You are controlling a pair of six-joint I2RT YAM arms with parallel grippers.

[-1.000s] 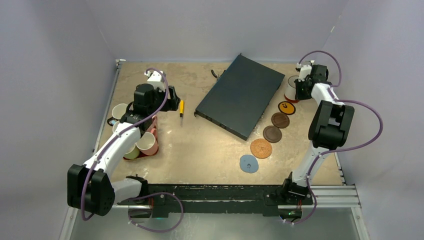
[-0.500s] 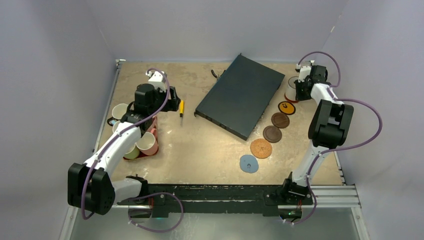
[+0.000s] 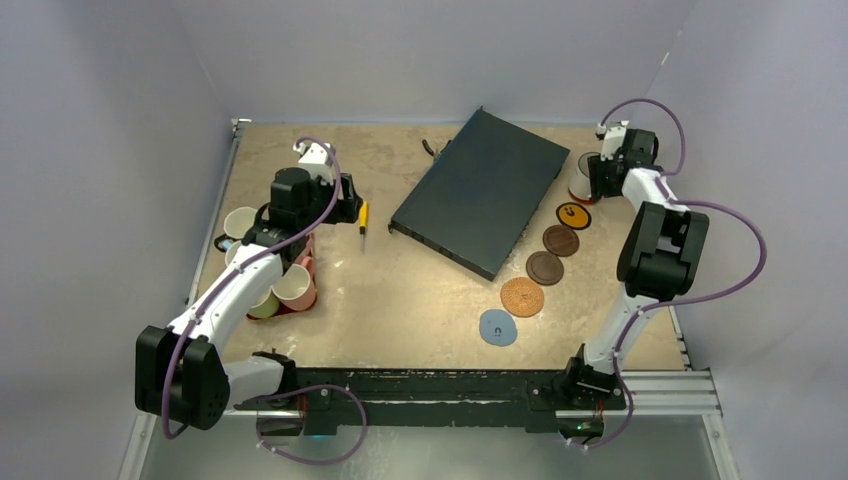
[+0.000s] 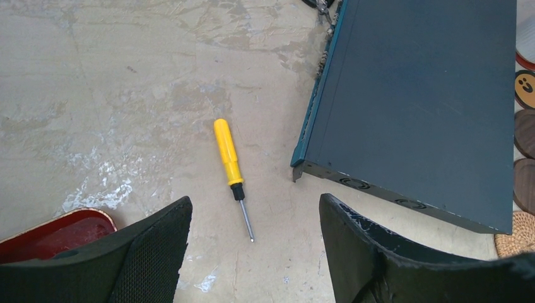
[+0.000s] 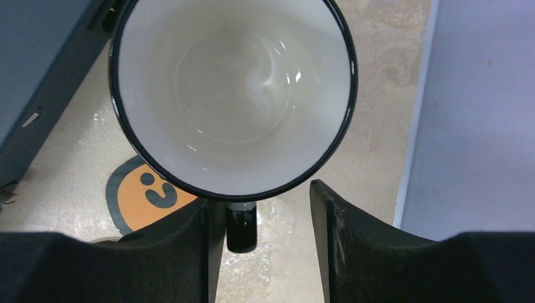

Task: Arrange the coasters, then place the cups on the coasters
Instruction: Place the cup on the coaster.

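Widening right tool (image 5: 258,203) astride dark cup (image 5: 233,95) handle

The white mug (image 5: 233,95) (rim cut off at top) hides part of the orange coaster (image 5: 134,197).

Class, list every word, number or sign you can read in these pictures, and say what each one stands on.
No words or numbers can be read.
Orange coaster: a dark face-like sign, no letters.
Blue-grey coaster: a small dark mark, too small to read.
Dark box: pale sticker, blurred.
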